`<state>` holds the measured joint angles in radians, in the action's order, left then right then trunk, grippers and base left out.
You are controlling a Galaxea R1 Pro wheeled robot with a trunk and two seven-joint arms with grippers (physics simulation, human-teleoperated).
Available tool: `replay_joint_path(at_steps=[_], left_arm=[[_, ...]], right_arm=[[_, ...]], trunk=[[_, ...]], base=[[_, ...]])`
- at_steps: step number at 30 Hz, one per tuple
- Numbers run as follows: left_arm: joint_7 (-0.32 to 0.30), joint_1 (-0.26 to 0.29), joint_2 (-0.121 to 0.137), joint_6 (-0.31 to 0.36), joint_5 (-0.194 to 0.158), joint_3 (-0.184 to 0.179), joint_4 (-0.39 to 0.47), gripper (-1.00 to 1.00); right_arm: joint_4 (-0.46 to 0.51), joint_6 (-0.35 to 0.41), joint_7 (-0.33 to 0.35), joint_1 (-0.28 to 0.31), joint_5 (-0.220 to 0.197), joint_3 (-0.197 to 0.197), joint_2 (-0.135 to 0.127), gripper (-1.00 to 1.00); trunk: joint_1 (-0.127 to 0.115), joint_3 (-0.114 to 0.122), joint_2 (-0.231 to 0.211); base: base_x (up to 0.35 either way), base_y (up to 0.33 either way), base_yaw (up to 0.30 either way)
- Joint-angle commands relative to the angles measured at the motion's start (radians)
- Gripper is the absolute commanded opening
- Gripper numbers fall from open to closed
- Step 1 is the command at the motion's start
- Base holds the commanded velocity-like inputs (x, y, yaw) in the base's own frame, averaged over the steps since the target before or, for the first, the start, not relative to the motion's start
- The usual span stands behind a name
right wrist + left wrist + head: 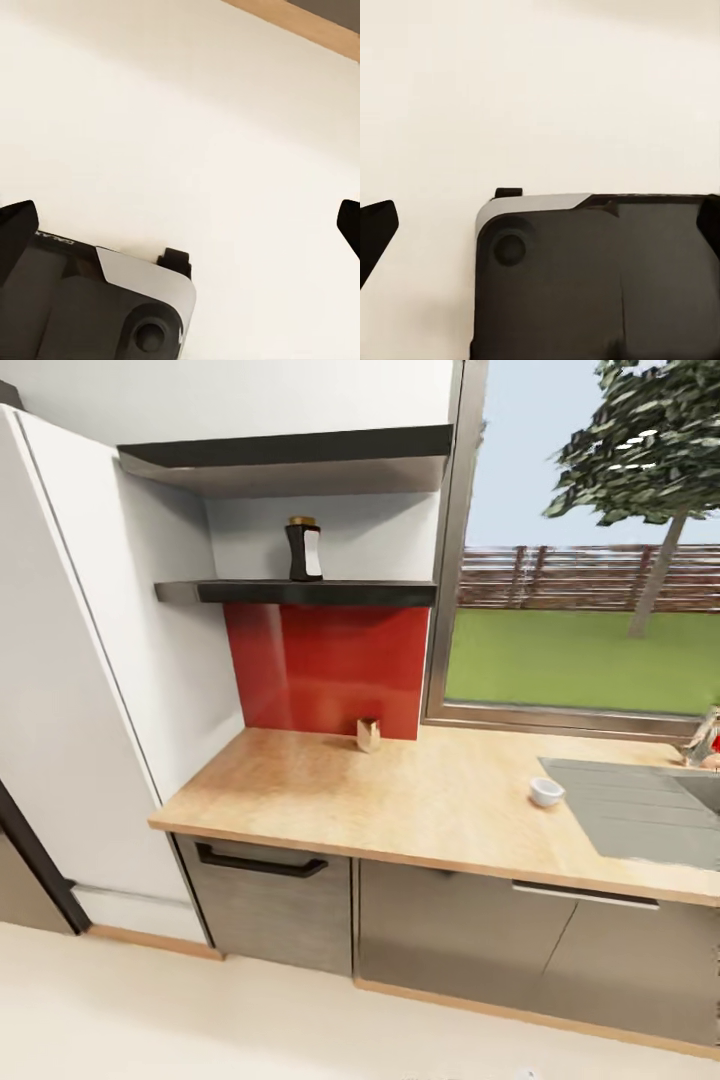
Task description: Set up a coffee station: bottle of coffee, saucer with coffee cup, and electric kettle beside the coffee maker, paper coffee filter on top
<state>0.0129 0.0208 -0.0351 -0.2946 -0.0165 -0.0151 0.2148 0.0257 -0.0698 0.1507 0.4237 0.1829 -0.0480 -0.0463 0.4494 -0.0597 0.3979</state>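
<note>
The bottle of coffee [304, 550], dark with a yellow cap and a white label, stands upright on the kitchen shelf [300, 593], the lower dark board. Below it runs the light-wood kitchen countertop [400, 800]. A tiny white coffee cup [546, 792] sits on the countertop just left of the sink. The coffee maker, paper coffee filter, saucer and electric kettle are out of view. My left gripper [544, 232] and right gripper [180, 225] hang open over the pale floor, each with its fingers wide apart and nothing between them.
A matching upper shelf [290, 455] hangs above. A small tan object [368, 734] stands against the red backsplash. A grey sink [640, 800] with a tap [705, 740] is at the right. A tall white cabinet [60, 710] borders the counter's left end. Grey cabinet fronts [450, 930] stand below.
</note>
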Motion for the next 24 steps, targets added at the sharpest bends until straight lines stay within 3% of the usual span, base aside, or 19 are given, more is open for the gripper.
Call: replay_joint_path(at_steps=[1, 16, 24], left_arm=[[0.001, 0.001, 0.001, -0.003, -0.002, -0.001, -0.001, 1.00], [-0.002, -0.002, 0.003, -0.007, -0.002, 0.003, -0.001, 1.00], [-0.002, -0.006, 0.002, -0.009, -0.002, 0.004, -0.007, 1.00]], right_arm=[[-0.001, -0.004, 0.001, 0.001, 0.004, -0.004, -0.001, 1.00], [-0.001, -0.004, -0.004, -0.003, 0.005, -0.004, -0.001, 1.00], [-0.001, -0.004, -0.006, -0.003, 0.006, -0.005, 0.000, 1.00]], trunk=[[0.001, -0.002, 0.002], [0.001, 0.011, 0.002], [0.001, 0.012, 0.002]], base=[[0.033, 0.336, -0.265], [0.136, 0.335, -0.258], [0.093, 0.333, -0.044]])
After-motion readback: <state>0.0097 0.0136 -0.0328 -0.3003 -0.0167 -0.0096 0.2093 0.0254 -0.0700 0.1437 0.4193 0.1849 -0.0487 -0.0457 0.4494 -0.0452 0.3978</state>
